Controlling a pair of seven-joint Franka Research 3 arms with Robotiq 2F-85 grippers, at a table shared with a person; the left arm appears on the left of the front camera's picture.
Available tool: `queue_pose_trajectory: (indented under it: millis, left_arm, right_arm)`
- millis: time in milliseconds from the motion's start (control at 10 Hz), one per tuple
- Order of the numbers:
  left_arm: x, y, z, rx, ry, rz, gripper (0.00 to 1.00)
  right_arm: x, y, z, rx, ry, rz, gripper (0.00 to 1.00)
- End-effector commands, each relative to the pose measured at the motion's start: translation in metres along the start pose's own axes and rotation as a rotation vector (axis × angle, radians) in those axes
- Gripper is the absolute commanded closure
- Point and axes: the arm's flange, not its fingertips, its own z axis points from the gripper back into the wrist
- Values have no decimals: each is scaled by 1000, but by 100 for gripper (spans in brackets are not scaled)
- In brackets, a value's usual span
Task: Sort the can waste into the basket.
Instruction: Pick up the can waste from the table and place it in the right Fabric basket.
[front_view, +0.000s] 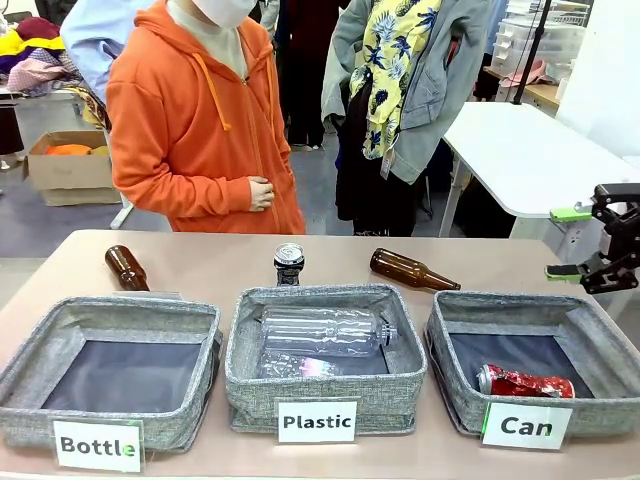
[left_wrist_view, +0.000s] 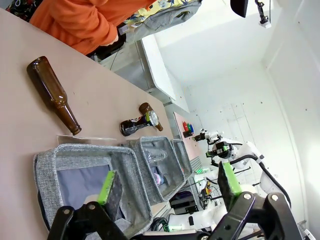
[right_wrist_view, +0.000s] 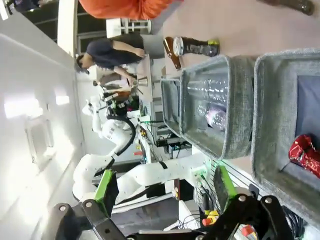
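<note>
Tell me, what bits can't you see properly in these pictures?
- Black can: front view, its bottom hides behind the far wall of the Plastic basket.
- Red can: right wrist view, cut off by the picture's edge.
- Right hand: front view, its arm is cut off by the picture's right edge.

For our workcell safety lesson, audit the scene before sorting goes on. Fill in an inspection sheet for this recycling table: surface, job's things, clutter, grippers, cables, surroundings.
surface: tan table, three grey baskets along its near edge.
job's things: red crushed can lies in the Can basket; black can stands on the table behind the Plastic basket.
clutter: left brown glass bottle and right brown glass bottle lie on the table; clear plastic bottle in the Plastic basket.
grippers: left gripper open; right gripper open; neither holds anything.
cables: black cables along the white robot arms in the background.
surroundings: person in orange hoodie at far side; cardboard box on floor.
</note>
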Motion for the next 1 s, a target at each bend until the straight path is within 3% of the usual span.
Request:
queue_pose_trajectory:
  millis: [0, 800, 900]
  left_arm:
    - [0, 1, 0, -9, 2, -22, 0]
    - [0, 0, 0, 0, 0, 0, 0]
    - [-1, -27, -1, -25, 26, -122, 0]
  right_arm:
    - [1, 2, 8, -6, 15, 32, 0]
    - [1, 2, 8, -6, 15, 32, 0]
    - [1, 2, 8, -6, 15, 32, 0]
